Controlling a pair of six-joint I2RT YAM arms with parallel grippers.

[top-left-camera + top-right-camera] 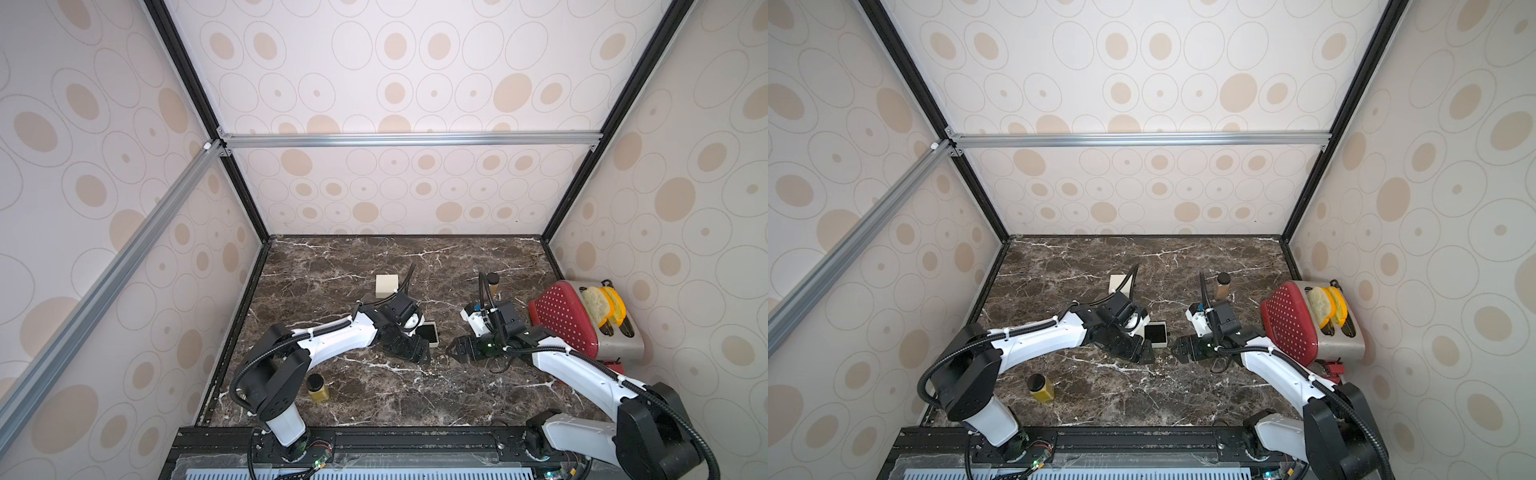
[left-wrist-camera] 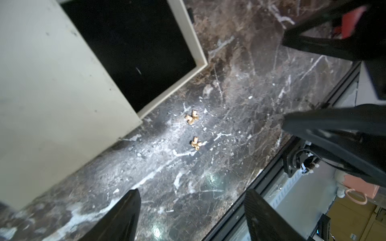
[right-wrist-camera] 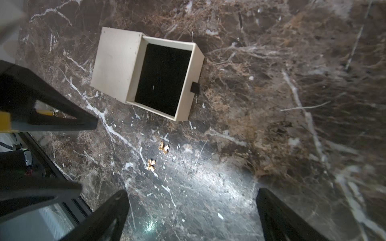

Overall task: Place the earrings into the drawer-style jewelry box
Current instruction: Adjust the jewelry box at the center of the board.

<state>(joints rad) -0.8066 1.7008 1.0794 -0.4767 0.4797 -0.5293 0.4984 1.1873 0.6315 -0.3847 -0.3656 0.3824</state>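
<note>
In a top view I see the drawer [image 1: 428, 334] standing open to receive, with the left gripper [image 1: 420, 353] at its 7 o'clock and the right gripper [image 1: 453, 349] at 4. Left wrist: jaws wide, empty; both earrings [image 2: 192, 119] lie on the table [image 2: 240, 94] ahead, between them. Right wrist: jaws spread fully, empty; earrings just beside the drawer.

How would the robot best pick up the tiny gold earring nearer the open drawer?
Probably from straight above: the earring lies flat on the marble, so no side offers an edge. Pinch across its narrow middle, between the lobes.
</note>
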